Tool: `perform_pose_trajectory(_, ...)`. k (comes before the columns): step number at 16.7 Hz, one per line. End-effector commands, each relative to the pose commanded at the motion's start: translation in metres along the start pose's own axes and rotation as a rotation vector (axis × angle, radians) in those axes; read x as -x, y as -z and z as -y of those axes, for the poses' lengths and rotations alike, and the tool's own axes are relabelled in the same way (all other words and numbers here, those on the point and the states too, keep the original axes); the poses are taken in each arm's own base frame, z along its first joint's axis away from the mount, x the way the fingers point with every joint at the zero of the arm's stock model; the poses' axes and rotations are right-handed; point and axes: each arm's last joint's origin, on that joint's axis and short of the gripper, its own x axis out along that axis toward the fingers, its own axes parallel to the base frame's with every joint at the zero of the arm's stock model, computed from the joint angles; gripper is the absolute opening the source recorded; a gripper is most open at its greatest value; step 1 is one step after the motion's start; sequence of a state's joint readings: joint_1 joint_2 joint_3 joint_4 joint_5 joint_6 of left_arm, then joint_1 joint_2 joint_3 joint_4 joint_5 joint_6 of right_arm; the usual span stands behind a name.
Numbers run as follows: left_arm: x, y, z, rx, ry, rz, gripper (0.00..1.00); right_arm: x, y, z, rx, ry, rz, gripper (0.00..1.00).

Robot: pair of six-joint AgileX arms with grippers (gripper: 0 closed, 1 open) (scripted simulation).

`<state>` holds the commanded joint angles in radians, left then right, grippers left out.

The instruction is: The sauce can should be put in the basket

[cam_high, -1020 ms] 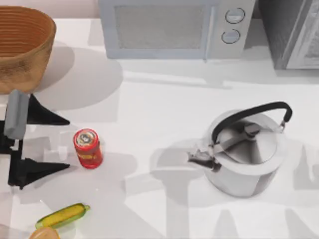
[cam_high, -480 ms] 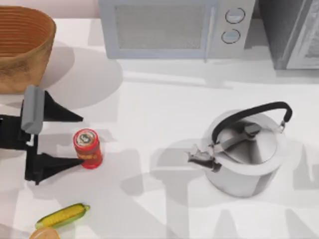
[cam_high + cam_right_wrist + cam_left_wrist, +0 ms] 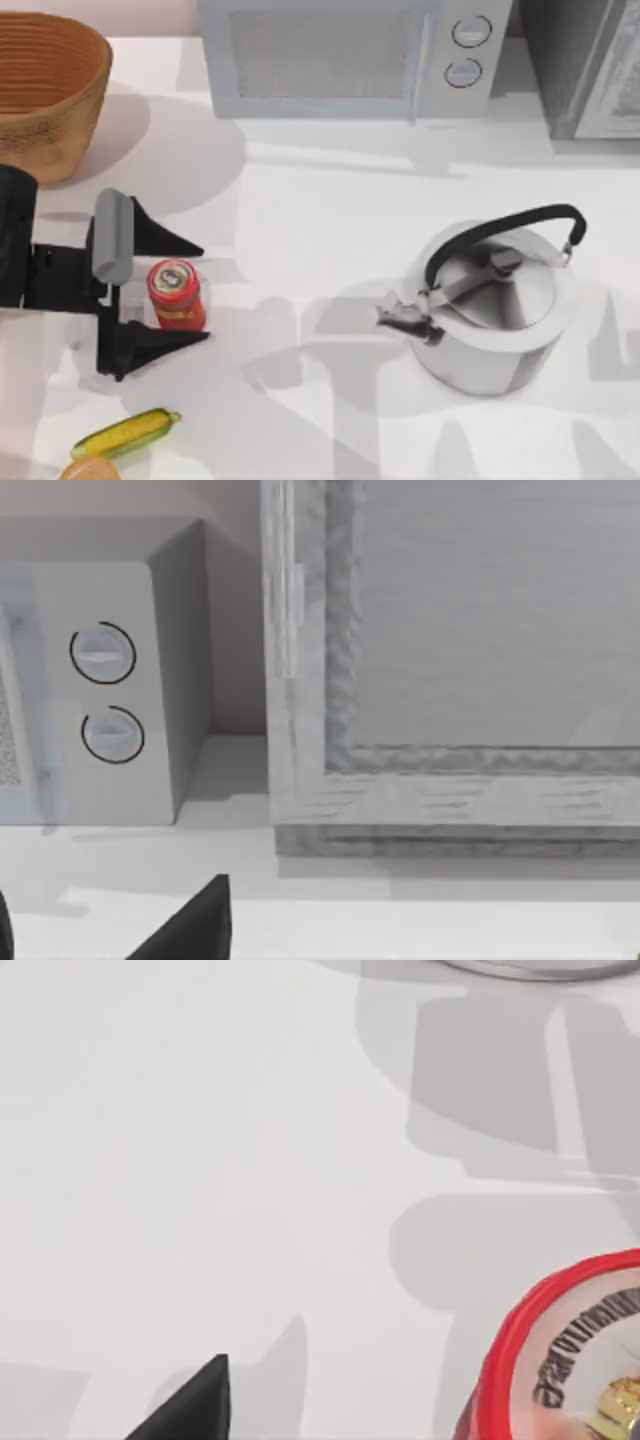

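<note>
Two black fingers of the left claw [image 3: 180, 290] spread wide around the sauce can [image 3: 177, 293]. Neither finger touches it. Beyond the claw's far finger sits the basket [image 3: 50, 120].

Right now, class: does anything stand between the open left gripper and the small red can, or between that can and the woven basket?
Nothing visible but the gripper itself does. The left gripper straddles the small red sauce can, fingers open on either side. Only the gripper's far finger stands between the can and the light brown wicker basket.

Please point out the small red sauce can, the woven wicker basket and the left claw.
small red sauce can [image 3: 174, 280], top view, patterned lid.
woven wicker basket [image 3: 60, 125], top view, outer wall.
left claw [image 3: 185, 292], top view, between fingertips.
</note>
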<state>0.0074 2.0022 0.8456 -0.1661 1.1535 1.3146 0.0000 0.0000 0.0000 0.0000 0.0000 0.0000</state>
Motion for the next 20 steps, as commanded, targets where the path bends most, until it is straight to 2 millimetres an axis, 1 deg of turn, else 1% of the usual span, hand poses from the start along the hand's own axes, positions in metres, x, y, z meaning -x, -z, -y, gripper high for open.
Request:
perform_pose_trajectory(3,-0.0071,0.0053,0.0019,0.000,0.000,0.001,1.00,0.0000,0.0000,0.0000,0.000,0.000,0.000,1.00)
perform_pose_trajectory(8,-0.0076,0.0057,0.0020,0.000,-0.001,0.001,1.00,0.0000,0.0000,0.0000,0.000,0.000,0.000,1.00)
perform_pose_trajectory(20,-0.0076,0.0057,0.0020,0.000,-0.001,0.001,0.10,0.0000,0.0000,0.0000,0.000,0.000,0.000,1.00)
